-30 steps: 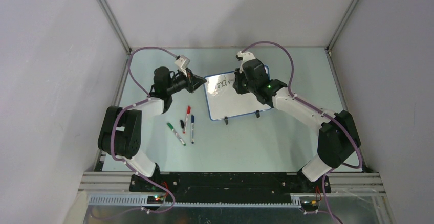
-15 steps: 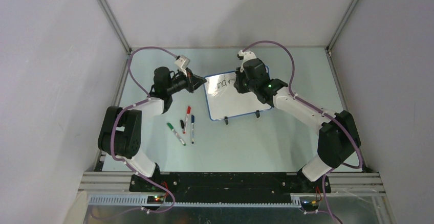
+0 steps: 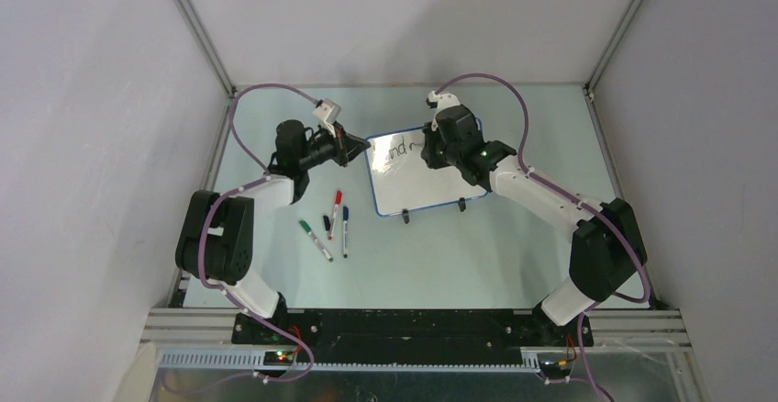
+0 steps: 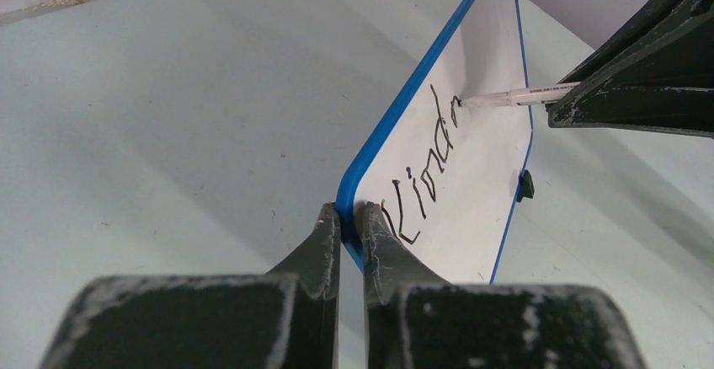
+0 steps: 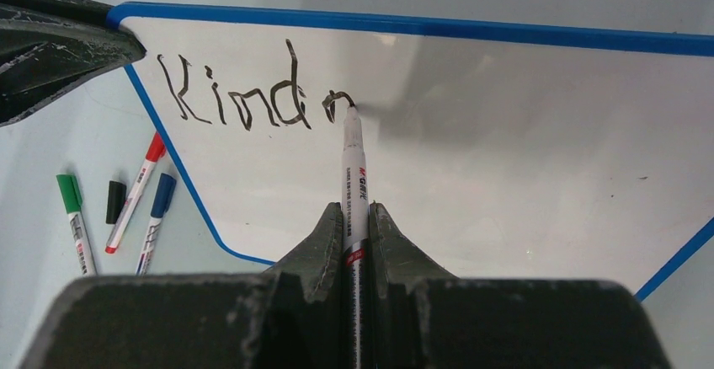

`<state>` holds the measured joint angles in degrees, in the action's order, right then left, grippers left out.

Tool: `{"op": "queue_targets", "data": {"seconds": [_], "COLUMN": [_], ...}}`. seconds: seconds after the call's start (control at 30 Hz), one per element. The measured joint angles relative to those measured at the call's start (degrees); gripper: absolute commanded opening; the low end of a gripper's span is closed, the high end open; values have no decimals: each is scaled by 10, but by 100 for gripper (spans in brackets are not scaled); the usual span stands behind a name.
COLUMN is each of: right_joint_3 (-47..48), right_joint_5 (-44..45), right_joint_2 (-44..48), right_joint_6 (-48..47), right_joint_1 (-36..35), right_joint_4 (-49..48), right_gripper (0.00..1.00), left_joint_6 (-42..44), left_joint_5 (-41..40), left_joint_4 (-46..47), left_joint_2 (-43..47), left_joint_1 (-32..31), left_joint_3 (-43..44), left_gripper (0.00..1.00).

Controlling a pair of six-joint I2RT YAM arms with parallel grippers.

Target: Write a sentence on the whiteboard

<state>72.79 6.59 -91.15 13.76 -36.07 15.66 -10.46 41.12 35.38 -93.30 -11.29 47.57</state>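
On the left part of the pale table point(image 3: 459, 255), three capped pens lie loose side by side: a green one point(image 3: 315, 240) farthest left, then a red one point(image 3: 335, 214) and a blue one point(image 3: 345, 231), with a small black cap point(image 3: 327, 223) between the green and the red. Just beyond them the left claw point(image 4: 349, 216) reaches in from the left, its jaws narrowed down onto the blue rim of the whiteboard point(image 3: 417, 186) at the far left corner, one finger on each face of the board, so it is pinching that corner. The whiteboard sits in the far middle of the table, between the two arms, turned a little askew to the table edges (two small black feet show along its near edge). Across its top left area runs the sentence point(image 5: 240, 99) so far: black, thin strokes reading "Kind", followed by a small curved stroke of the next letter. The tip of a white pen point(image 5: 353, 175) with printing on its barrel touches the board right at that last stroke. To the right of the writing, the right claw point(image 5: 354, 213) comes in over the board from the right, jaws closed tight on the pen's barrel, with the pen pointing straight out ahead of the fingers.
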Motion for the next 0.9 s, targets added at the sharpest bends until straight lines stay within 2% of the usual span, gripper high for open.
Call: {"op": "queue_targets", "data": {"seconds": [0.9], "right_joint_3": [0], "right_joint_5": [-10], "right_joint_2": [3], "right_joint_6": [-2], "right_joint_1": [1], "right_joint_4": [24], "right_gripper": [0], "left_joint_6": [0], "left_joint_5": [0], "left_joint_4": [0], "left_joint_2": [2], "left_joint_1": [0], "left_joint_3": [-2], "left_gripper": [0]}}
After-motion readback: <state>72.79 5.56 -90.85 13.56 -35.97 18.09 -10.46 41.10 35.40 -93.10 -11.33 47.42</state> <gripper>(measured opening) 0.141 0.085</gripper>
